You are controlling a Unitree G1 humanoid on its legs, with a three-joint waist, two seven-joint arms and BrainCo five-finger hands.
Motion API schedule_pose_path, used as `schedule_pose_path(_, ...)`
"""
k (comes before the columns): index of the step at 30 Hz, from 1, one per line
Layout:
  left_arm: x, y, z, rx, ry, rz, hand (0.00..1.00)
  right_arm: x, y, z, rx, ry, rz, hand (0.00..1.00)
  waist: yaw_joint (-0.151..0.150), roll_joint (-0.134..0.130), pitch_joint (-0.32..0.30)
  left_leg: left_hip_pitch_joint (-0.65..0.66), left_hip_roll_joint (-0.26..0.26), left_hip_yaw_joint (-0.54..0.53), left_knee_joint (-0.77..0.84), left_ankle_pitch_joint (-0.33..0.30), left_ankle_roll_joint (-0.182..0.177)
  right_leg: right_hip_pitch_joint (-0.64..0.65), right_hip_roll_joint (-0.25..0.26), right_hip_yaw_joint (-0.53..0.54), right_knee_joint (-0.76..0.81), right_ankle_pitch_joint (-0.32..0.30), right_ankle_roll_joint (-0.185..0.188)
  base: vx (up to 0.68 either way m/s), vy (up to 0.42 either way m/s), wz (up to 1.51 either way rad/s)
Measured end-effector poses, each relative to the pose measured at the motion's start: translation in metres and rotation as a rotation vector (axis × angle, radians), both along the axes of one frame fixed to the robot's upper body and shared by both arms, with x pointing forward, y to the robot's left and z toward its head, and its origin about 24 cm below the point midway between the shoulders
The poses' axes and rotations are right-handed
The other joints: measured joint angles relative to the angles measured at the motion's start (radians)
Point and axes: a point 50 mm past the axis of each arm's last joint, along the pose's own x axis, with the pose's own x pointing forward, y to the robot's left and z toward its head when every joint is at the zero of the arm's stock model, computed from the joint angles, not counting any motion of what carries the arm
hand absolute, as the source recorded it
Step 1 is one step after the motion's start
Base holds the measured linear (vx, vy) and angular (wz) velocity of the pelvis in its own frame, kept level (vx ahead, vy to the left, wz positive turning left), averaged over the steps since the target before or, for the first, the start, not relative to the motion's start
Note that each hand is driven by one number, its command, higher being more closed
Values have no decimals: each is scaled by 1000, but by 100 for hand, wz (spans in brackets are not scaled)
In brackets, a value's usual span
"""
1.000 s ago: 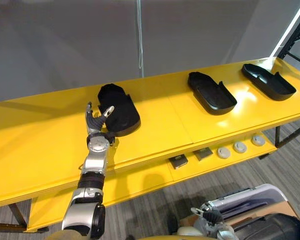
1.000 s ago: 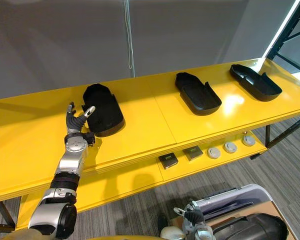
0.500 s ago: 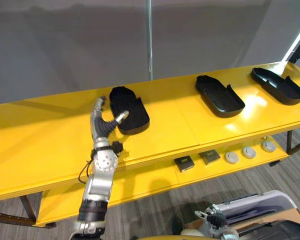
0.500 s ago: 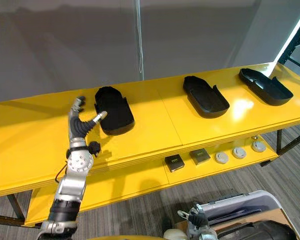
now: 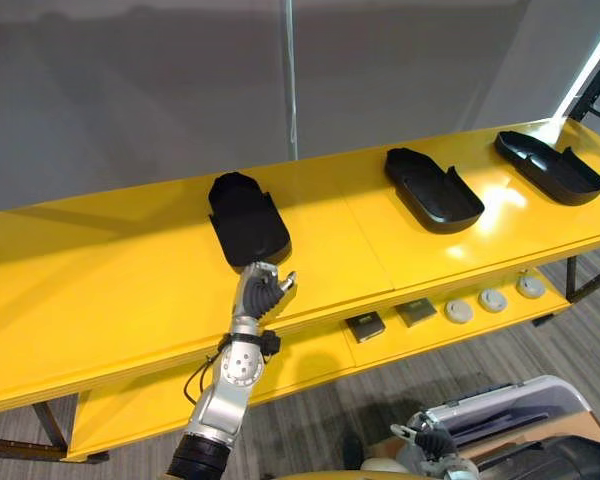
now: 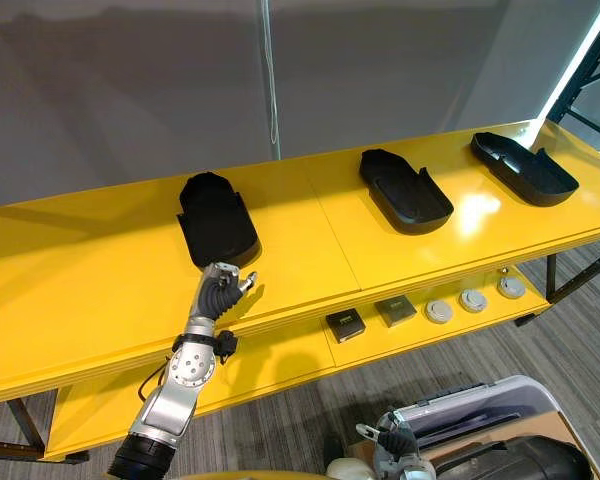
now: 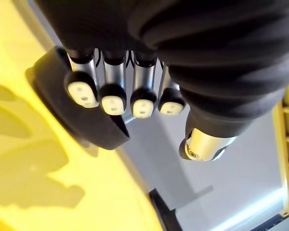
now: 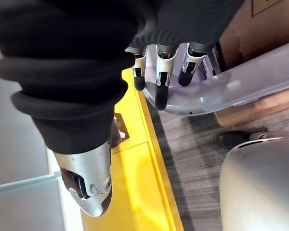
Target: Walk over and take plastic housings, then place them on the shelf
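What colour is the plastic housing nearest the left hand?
The housing is black; left eye view shows it best.

Yellow shelf (image 5: 100,290) bears three black housings (image 5: 432,190); lower tier (image 5: 310,355) holds seemingly small discs (image 5: 493,299).

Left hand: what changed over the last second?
The left hand moved from the leftmost housing's left side and drew back toward the robot to the shelf's front edge. Its fingers are now curled, holding nothing. That housing, the middle housing and the right housing stayed put. The right hand stayed low by the grey case.
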Motion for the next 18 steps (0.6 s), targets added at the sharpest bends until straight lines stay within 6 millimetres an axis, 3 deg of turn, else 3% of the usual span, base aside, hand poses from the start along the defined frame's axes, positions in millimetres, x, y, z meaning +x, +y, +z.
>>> schedule_pose_path(5, 8, 0, -14, 56, 66, 4, 100, 0, 0, 0, -1, 0, 2, 0, -2, -2, -1, 1, 4, 4, 0, -1, 1, 0, 5, 1, 0, 1, -1, 0, 0, 0)
schedule_pose_path(18, 30, 9, -12, 99, 76, 60, 100, 1, -1, 1, -10, -4, -4, 0, -9, -9, 0, -3, 4, 31, -1, -6, -5, -20, 7, 27, -4, -2, 2, -30, -4, -6)
